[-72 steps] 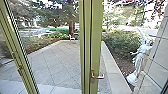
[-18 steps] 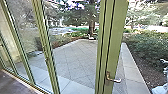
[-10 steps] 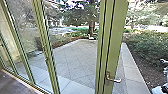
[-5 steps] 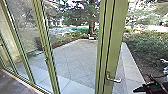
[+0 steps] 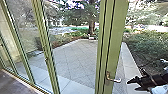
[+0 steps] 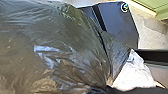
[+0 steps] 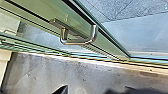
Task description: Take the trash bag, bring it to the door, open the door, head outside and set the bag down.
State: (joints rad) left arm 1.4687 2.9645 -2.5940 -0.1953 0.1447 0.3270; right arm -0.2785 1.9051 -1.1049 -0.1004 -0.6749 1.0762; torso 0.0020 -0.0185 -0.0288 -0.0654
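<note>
Black and two-pronged, the right claw (image 5: pixel 132 85) is near the metal door handle (image 5: pixel 114 79), on its right side and not touching it. Its prongs are parted, tips towards the handle, with nothing visible between them. The trash bag (image 6: pixel 55 45) is not between those prongs; it appears large and close in the left wrist view, dark, shiny and creased, its plastic drawn into a narrow neck. A crumpled white piece (image 6: pixel 132 72) sits beside that neck. Whether the left claw is open or closed, and whether it grips the bag, I cannot tell; nor can I tell how far the bag is from the handle.

The right arm (image 5: pixel 151 80) comes in low from the right of the handle, stretched across nearly level.

Around the handle rises the green frame of the door (image 5: pixel 117 37). To the handle's left stand more green-framed glass panels (image 5: pixel 44 50), with a grey-brown floor (image 5: pixel 15 85) at their foot. Beyond the handle spreads paving (image 5: pixel 72 55), edged by shrubs (image 5: pixel 145 45).
</note>
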